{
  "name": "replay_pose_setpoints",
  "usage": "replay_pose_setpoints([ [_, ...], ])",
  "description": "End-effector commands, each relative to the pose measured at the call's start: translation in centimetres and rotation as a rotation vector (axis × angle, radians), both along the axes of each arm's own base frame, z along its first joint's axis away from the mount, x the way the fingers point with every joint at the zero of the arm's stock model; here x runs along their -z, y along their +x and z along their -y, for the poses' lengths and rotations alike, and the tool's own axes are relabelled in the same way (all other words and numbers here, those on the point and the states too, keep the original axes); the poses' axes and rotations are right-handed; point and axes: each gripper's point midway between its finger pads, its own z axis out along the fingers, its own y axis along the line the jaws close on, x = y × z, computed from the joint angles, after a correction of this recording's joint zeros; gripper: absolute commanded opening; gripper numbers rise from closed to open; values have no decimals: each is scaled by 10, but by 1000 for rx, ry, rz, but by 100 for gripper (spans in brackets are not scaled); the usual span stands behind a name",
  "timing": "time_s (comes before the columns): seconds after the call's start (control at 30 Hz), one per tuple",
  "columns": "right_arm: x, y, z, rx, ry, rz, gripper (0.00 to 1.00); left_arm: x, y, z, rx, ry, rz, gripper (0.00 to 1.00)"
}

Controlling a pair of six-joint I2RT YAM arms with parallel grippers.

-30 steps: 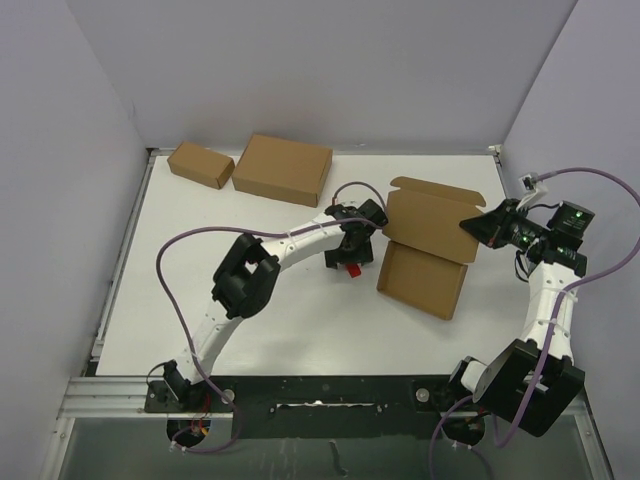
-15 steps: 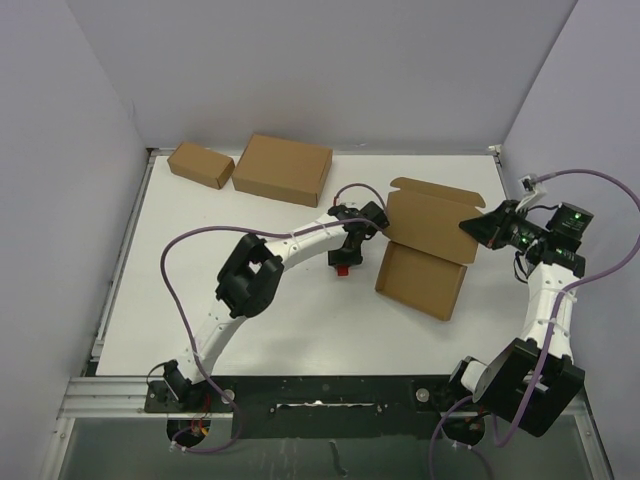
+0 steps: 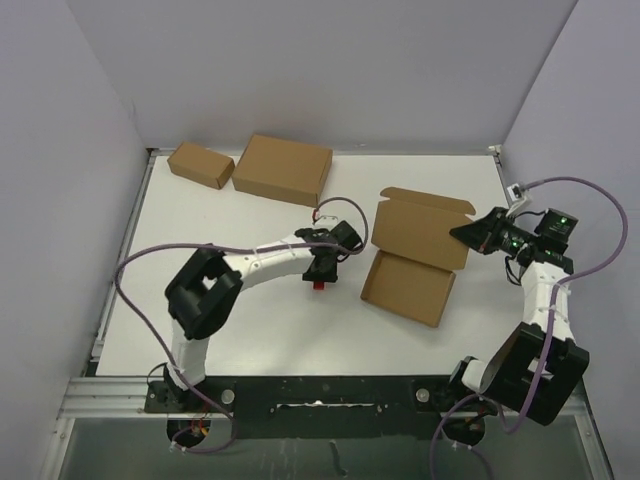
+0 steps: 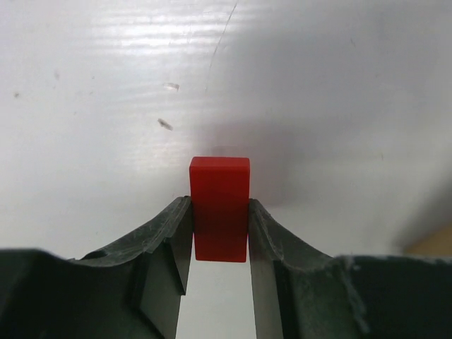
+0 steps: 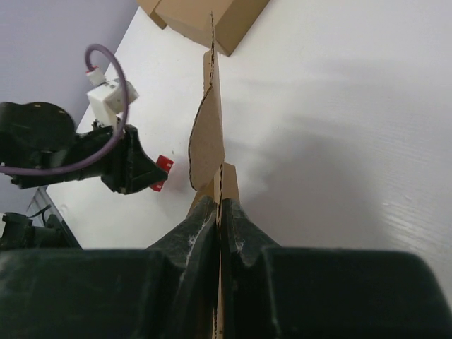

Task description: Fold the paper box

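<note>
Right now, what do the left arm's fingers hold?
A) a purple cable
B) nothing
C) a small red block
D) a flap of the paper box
C: the left wrist view shows the left fingers pressed against both sides of a small red block.

This is a robotics lab test cell, not a lived-in room. A white table (image 3: 250, 330) fills the view, boxed in at 9, 12 and 3 o'clock by bare pale-lilac partition walls (image 3: 300, 60). At 6 o'clock an aluminium extrusion rail (image 3: 110, 397) runs along the table's near edge. Two white-and-black robot arms are bolted there, the left arm (image 3: 265, 262) and the right arm (image 3: 540, 300), each trailing a loose purple cable (image 3: 575, 180). A green indicator light (image 3: 561, 219) glows on the right arm's wrist.

The things on the table read as test props:
- a small cardboard box (image 3: 200, 164) and a larger cardboard box (image 3: 283, 169) at 11 o'clock
- a half-folded paper box (image 3: 408, 288) toward 3 o'clock
- a small red block (image 3: 318, 285) near the centre
</note>
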Motion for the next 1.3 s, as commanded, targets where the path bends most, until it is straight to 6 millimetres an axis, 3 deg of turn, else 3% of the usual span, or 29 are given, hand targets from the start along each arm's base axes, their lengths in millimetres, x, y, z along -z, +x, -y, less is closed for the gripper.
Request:
replay_pose_setpoints([
  [0.0, 2, 3, -22, -79, 21, 47, 0, -85, 4, 26, 126, -312, 209, 15],
  [0.17, 19, 5, -42, -105, 26, 65, 0, -116, -22, 37, 266, -528, 257, 13],
  [0.37, 34, 5, -60, -161, 32, 89, 0, -143, -60, 82, 517, -836, 249, 13],
  [0.53, 40, 4, -68, -193, 32, 99, 0, -130, -71, 112, 598, -861, 199, 14],
  [0.8, 43, 2, -72, -211, 27, 112, 0, -94, -82, 146, 655, -778, 108, 18],
  [1.0, 46, 2, -73, -213, 21, 111, 0, -65, -86, 151, 660, -681, 61, 24],
  [1.27, 49, 2, -77, -231, 18, 104, 0, -60, -77, 147, 636, -599, 75, 42],
])
